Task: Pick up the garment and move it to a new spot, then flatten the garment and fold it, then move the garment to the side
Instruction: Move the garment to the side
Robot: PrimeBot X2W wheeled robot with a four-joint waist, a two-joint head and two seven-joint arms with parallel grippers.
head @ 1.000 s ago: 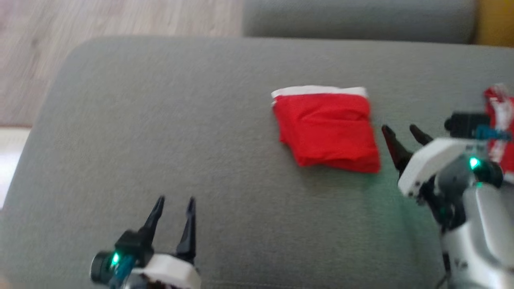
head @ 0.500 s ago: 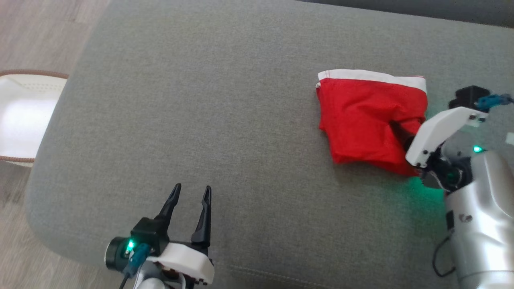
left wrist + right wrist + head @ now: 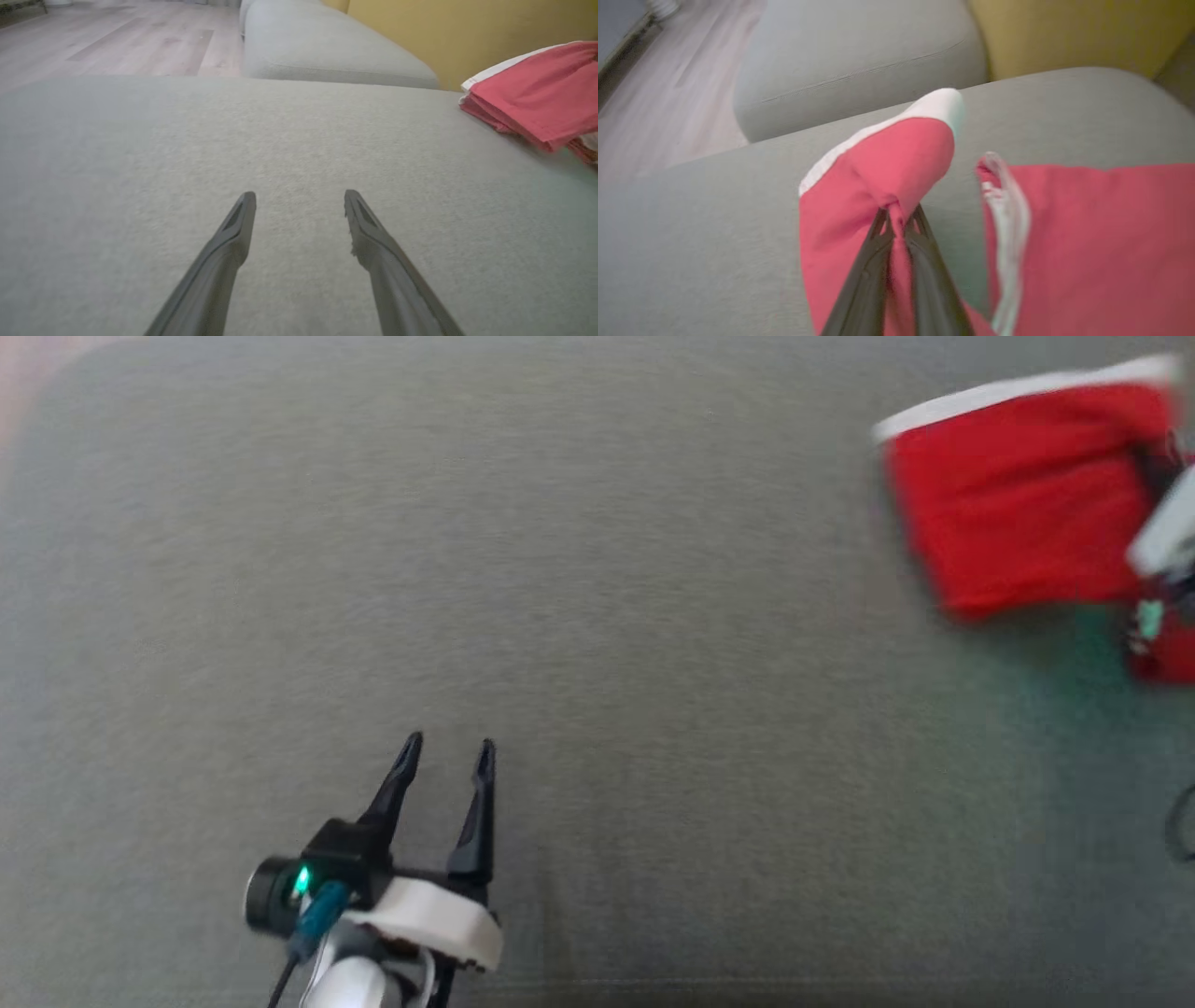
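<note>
Right end effector (image 3: 899, 213), open a second ago, now pinches garment (image 3: 887, 158): side move probably begun; left end effector (image 3: 448, 744) wide.

- A home living room, by the look of it.
- A broad grey fabric sofa cushion (image 3: 140, 140), with a second grey cushion (image 3: 327, 51) beyond it.
- Pale wood-plank floor (image 3: 117, 37) alongside.
- A plain yellow surface (image 3: 467, 32) behind.
- A red garment (image 3: 1018, 495) on the upholstery.

Right gripper (image 3: 899, 218) fingers (image 3: 871, 266) clamped on raised fold of red garment (image 3: 878, 158), white band on top; second red cloth (image 3: 1101, 242) beside it; grey sofa cushion (image 3: 691, 224) beneath.
</note>
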